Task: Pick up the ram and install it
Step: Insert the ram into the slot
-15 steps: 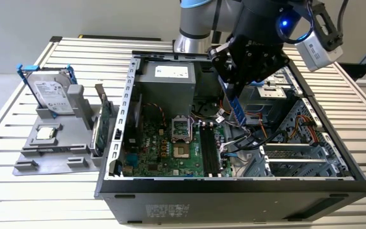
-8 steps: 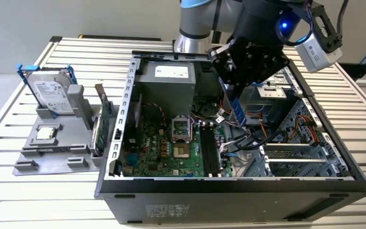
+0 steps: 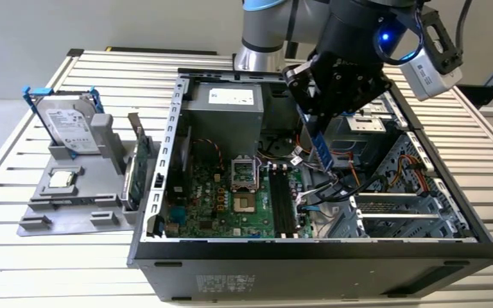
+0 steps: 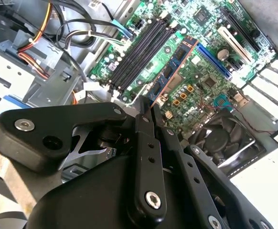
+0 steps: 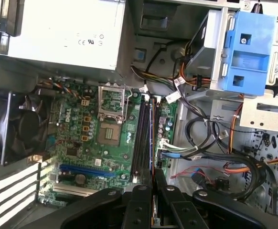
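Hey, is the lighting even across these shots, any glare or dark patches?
Exterior view: the table slats are bright, the computer case front is dark, a blue light glows on the arm. Second wrist view: the pincer, shut on the ram, is dark against glaring pale metal. First wrist view: the fan sits in shadow.

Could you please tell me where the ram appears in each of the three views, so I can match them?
Exterior view: the ram hangs upright from the tool, near the black memory slots.
Second wrist view: the ram slants away from the tool, beside those slots.
First wrist view: the ram, edge-on, runs along those slots.
Shared landmark: the black memory slots.
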You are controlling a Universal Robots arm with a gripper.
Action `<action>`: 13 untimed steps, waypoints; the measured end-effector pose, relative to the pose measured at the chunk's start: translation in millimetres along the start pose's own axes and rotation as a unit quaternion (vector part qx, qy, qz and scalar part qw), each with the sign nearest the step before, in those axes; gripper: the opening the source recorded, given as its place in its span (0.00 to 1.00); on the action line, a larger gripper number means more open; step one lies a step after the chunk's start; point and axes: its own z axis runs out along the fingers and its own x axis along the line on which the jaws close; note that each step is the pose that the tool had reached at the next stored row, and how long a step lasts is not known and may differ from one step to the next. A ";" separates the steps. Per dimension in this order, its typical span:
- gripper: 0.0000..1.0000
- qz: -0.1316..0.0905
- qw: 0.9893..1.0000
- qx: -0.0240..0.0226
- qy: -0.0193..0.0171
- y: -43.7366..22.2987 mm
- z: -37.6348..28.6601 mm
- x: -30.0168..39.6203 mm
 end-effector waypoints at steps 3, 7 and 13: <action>0.00 0.001 1.000 -0.001 -0.001 -0.1 1.0 -0.5; 0.00 0.001 1.000 -0.002 -0.005 -0.2 2.7 -0.7; 0.00 0.001 1.000 -0.002 -0.006 -0.2 3.5 -0.7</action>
